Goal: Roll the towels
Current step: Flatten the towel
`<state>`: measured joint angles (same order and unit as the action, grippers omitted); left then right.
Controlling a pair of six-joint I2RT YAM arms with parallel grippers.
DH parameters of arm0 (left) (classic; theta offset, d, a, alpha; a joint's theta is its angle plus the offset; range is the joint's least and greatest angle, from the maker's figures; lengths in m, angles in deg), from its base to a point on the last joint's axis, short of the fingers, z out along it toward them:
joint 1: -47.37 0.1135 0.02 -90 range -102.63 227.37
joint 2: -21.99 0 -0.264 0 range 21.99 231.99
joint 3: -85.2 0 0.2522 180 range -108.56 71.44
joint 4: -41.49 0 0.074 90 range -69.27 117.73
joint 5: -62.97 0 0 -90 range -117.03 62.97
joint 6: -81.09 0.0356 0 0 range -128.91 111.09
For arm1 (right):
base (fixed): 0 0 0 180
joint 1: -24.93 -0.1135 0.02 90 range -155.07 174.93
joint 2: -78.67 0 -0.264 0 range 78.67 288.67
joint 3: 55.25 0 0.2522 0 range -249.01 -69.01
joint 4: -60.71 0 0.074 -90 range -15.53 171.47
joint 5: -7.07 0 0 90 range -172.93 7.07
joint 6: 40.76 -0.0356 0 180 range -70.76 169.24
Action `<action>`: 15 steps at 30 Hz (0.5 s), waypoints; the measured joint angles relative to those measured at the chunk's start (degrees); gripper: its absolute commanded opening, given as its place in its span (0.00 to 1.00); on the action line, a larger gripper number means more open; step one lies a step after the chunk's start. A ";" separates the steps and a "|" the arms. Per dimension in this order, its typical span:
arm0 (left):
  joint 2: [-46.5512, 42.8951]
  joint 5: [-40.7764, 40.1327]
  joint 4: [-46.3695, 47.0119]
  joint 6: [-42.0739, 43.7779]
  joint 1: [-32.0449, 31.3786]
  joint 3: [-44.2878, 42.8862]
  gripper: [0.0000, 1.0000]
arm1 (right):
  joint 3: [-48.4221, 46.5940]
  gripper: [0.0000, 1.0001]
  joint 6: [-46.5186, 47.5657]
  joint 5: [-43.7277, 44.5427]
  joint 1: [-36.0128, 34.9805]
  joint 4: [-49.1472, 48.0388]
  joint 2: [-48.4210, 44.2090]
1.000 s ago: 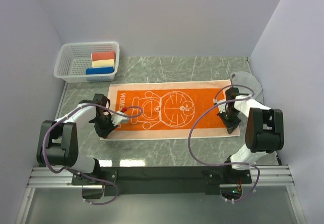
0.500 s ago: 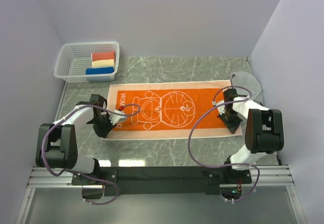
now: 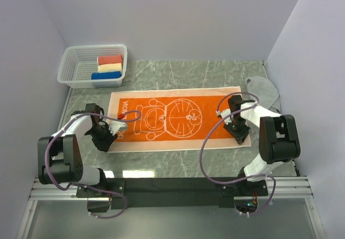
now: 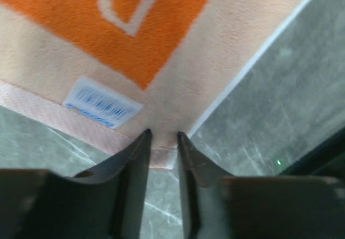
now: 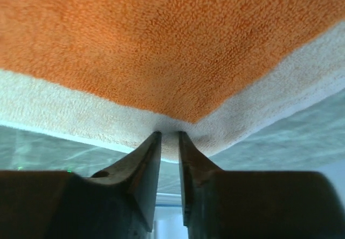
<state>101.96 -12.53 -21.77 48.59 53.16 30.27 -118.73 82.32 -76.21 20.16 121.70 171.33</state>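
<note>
Left gripper [image 4: 163, 134]: your fingers are almost together, opening to let go of the near-left corner of the orange towel [image 3: 172, 117]. The corner tip sits in the narrow gap between them.
Tag [image 4: 102, 103]: a white barcode tag is on the towel's left short edge, just beside that corner.
Right gripper [image 5: 170, 135]: your fingers are pressed on the near-right corner. In the wrist view the cloth stretches away beyond the fingers, and that corner is low, close to the table.
Table [image 3: 178, 163]: green-grey marble pattern, bare strip between your arm bases and the towel's near edge.
Orange towel, place: mid-table, spread out flat, long side running left to right, between your two opening grippers.
Orange towel, look: bright orange field, white-outline cartoon figures in the centre, pale peach border all round, fuzzy terry pile. White lettering at the left end is partly covered by a cable, so you cannot read it whole.
Grey towel [image 3: 264, 90]: plain, crumpled, far right by the wall, just beyond the orange towel's far-right corner. You cannot tell if they touch.
Basket [image 3: 67, 66]: white mesh, far-left corner, apart from the orange towel.
Rolls: three side by side in the basket, with blue [image 3: 106, 75] nearest, cream [image 3: 110, 67] in the middle and red [image 3: 110, 59] farthest.
</note>
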 measured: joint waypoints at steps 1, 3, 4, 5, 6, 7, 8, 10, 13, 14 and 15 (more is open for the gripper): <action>-0.11 0.09 -1.03 0.26 0.22 -0.15 0.40 | -0.17 0.39 -0.09 -1.31 0.00 0.52 -0.35; -0.11 0.42 -3.45 0.52 0.63 -0.96 0.42 | -1.33 0.44 -0.09 -4.37 0.15 2.40 -1.53; -0.11 0.79 -5.25 0.48 0.83 -1.99 0.43 | -2.27 0.50 -0.09 -5.79 0.20 3.41 -2.40; -0.11 1.53 -7.43 0.33 0.96 -3.89 0.43 | -4.48 0.53 -0.17 -7.91 0.44 5.31 -3.74; -0.11 2.69 -8.85 0.13 1.03 -6.36 0.43 | -6.97 0.53 -0.39 -9.62 0.66 6.34 -5.05; -0.11 3.54 -9.51 -0.26 1.01 -8.61 0.43 | -9.22 0.53 -0.42 -10.75 0.92 6.78 -5.97; -0.04 4.90 -9.81 -1.11 1.01 -11.67 0.43 | -12.61 0.53 -0.74 -12.26 1.42 7.65 -6.67; 0.15 7.50 -8.31 -3.13 1.01 -16.52 0.43 | -19.30 0.49 -1.75 -14.19 2.56 7.45 -6.97; 1.16 10.75 -3.17 -7.74 1.01 -20.68 0.43 | -26.62 0.40 -3.45 -14.91 3.78 6.29 -4.68; 2.01 11.45 -1.16 -9.60 1.01 -21.18 0.43 | -28.20 0.37 -3.91 -14.88 4.00 5.97 -3.28; 3.10 11.80 0.90 -11.56 1.01 -21.40 0.41 | -29.09 0.34 -4.57 -14.82 4.13 5.62 -1.88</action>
<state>105.06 -0.73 -20.87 37.03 54.16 8.87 -147.82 77.75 -91.02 24.29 127.31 169.45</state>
